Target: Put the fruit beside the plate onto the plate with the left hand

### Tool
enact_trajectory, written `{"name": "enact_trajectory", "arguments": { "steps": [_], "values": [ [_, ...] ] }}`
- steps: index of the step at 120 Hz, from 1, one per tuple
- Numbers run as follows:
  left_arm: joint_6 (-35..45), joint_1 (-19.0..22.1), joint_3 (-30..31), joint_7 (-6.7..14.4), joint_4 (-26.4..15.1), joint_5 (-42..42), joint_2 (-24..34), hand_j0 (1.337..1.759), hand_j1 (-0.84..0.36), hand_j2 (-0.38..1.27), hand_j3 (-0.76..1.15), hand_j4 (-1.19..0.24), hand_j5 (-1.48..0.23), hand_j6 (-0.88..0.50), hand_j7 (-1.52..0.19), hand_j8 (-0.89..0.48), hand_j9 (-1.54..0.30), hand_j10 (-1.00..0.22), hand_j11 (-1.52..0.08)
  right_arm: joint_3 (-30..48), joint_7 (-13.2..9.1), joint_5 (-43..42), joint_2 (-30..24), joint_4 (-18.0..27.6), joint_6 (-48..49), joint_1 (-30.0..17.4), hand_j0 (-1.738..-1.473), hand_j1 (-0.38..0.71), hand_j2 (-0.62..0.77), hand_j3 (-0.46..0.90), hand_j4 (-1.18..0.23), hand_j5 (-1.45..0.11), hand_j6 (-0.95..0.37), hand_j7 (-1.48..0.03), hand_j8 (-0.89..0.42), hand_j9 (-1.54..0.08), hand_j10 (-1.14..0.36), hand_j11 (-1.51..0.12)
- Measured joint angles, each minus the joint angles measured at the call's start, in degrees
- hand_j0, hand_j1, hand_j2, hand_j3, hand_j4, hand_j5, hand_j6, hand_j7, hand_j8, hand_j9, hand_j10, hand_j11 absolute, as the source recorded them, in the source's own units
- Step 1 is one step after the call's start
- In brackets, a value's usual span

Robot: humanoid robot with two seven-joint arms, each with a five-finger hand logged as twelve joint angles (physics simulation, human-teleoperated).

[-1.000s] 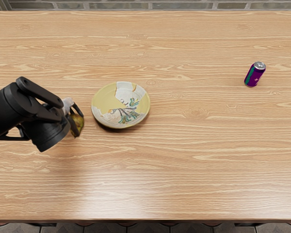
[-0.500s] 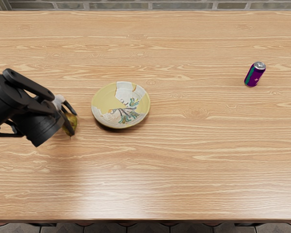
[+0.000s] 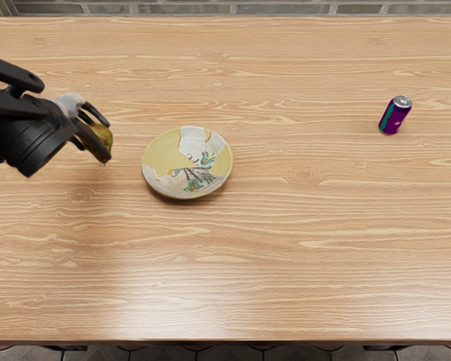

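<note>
My left hand [image 3: 90,131] reaches in from the left edge and is shut on a small yellow-green fruit [image 3: 103,139]. The fruit is lifted above the table, left of the plate and apart from it. Dark fingers [image 3: 96,115] curl over the fruit and hide most of it. The yellow plate [image 3: 159,156] with a painted floral pattern lies flat near the table's middle, with nothing on it. No right arm shows in the head view.
A purple soda can [image 3: 395,114] stands upright at the far right of the wooden table [image 3: 286,241]. A brick wall edge runs along the top of the view.
The left hand has risen and drawn back up and to the left, carrying the fruit off the table surface. The plate and can have stayed put.
</note>
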Motion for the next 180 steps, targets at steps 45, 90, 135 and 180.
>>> {"name": "enact_trajectory", "arguments": {
  "steps": [45,90,135,180],
  "values": [
    [-5.5,1.2,-10.5,-0.2,1.9,0.5,-2.0,1.649,-0.42,0.6,0.0,-0.53,-1.2,-0.28,-1.16,-0.34,-1.16,-0.86,-1.16,0.0,0.0,0.0,0.0,0.0,0.0,0.0,-1.658,-0.34,0.0,0.0,-0.01,-0.01,-0.01,-0.01,-0.01,-0.01,-0.01,-0.01],
    [-5.4,4.2,-11.2,-0.3,6.7,1.2,-5.1,1.647,-0.42,0.58,0.0,-0.52,-1.19,-0.28,-1.15,-0.32,-1.17,-0.86,-1.17,0.0,0.0,0.0,0.0,0.0,0.0,0.0,-1.658,-0.34,0.0,0.0,-0.01,-0.01,-0.01,-0.01,-0.01,-0.01,-0.01,-0.01],
    [-4.7,6.2,-10.9,-0.6,7.1,1.8,-6.8,1.655,-0.21,0.3,0.0,-0.52,-0.75,-0.37,-0.73,-0.39,-0.74,-0.56,-0.74,0.0,0.0,0.0,0.0,0.0,0.0,0.0,-1.658,-0.34,0.0,0.0,-0.01,-0.01,-0.01,-0.01,-0.01,-0.01,-0.01,-0.01],
    [-5.2,1.3,-9.0,-0.5,5.1,2.1,3.4,1.658,0.17,0.06,0.0,-0.16,-0.22,-0.14,-0.22,-0.14,-0.22,-0.17,-0.22,0.0,0.0,0.0,0.0,0.0,0.0,0.0,-1.658,-0.34,0.0,0.0,-0.01,-0.01,-0.01,-0.01,-0.01,-0.01,-0.01,-0.01]
  ]
}}
